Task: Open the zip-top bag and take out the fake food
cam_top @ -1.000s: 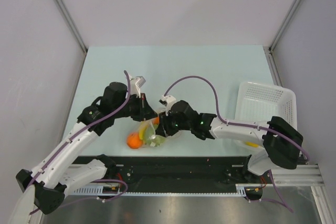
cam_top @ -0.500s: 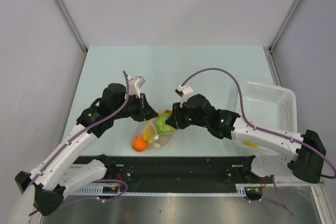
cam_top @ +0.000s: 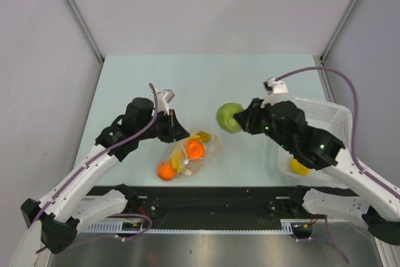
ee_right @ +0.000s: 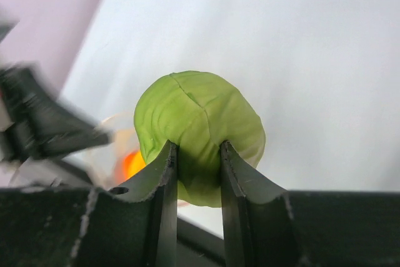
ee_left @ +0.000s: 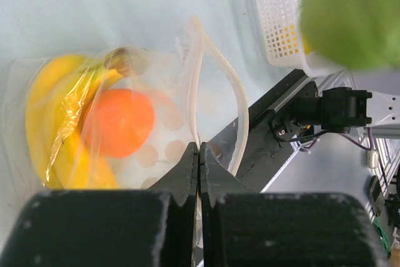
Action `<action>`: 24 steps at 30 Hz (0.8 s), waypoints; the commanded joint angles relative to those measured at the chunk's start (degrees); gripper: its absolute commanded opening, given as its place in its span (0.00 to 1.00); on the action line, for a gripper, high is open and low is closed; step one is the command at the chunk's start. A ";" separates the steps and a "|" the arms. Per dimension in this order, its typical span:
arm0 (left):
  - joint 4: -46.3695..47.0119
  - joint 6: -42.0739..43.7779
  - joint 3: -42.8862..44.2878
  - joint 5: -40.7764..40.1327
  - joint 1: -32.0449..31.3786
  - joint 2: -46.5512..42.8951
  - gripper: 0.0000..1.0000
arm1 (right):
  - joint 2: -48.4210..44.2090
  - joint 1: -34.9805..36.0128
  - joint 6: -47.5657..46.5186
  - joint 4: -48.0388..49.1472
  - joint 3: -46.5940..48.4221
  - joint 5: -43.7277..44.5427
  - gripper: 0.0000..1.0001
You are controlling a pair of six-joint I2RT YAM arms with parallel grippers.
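On the pale desk the zip-top bag lies open, its rim pinched by the clenched left claw. The right claw grips the cabbage outside it. The banana and orange are left inside.

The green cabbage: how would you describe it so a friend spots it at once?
Start at the white basket on the right of the table. Just left of it, the right gripper holds the cabbage. It is round and pale green; the other toy foods, in the zip-top bag and basket, are orange or yellow.
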 commanded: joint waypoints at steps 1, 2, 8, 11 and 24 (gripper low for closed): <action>2.41 0.00 1.35 1.30 -0.10 1.48 0.00 | -5.75 -9.16 4.35 -14.93 2.08 15.21 0.04; 2.32 0.27 2.13 1.65 -0.19 2.09 0.00 | -7.24 -15.46 4.28 -16.27 2.08 14.87 0.01; 0.65 3.52 5.13 2.97 -0.10 3.06 0.00 | -6.91 -44.45 0.51 -21.20 2.17 5.86 0.02; -0.23 5.45 5.92 3.06 -0.19 2.98 0.00 | -2.87 -54.34 0.76 -22.52 -0.29 -3.19 0.05; -4.63 12.66 11.64 3.85 -0.19 4.47 0.00 | 6.01 -67.29 7.80 -19.01 -17.60 -18.97 0.16</action>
